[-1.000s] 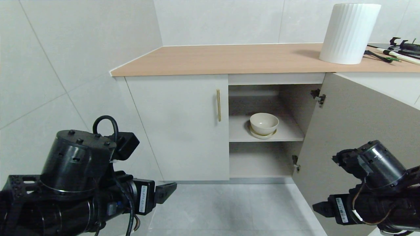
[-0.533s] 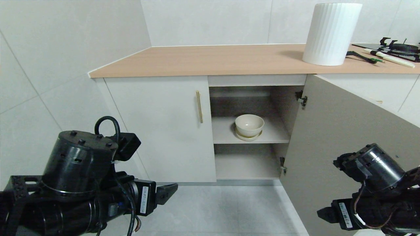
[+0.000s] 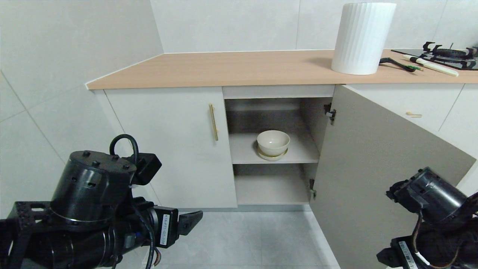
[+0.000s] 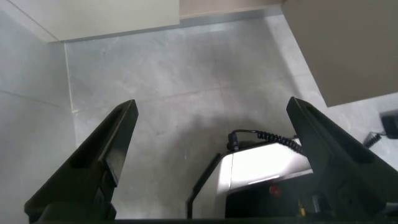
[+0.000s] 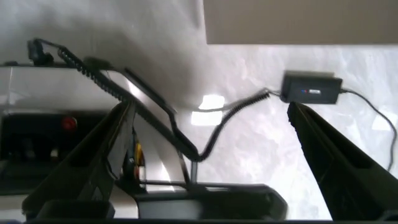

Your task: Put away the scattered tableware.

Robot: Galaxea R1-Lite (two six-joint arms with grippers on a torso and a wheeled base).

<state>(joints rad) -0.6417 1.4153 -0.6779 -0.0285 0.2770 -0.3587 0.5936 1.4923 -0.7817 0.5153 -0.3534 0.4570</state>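
Cream bowl (image 3: 273,141): on saucer (image 3: 272,155), near front edge of shelf (image 3: 301,150).
Left pincer (image 4: 211,107): low over floor, wide, empty.
Right pincer (image 5: 211,111): low, wide, empty.

The bowl (image 3: 273,141) sits on a plate (image 3: 272,155) on the upper shelf (image 3: 303,151) inside the cabinet (image 3: 278,91), between the closed door (image 3: 168,149) on its left and the open door (image 3: 373,168) on its right. On the bench (image 3: 224,67) above, utensils (image 3: 429,65) lie right of a tall container (image 3: 363,37).

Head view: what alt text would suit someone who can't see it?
A cream bowl sits on a small plate on a shelf inside an open cabinet under a wooden countertop. The left gripper and right gripper hang low in front, empty.
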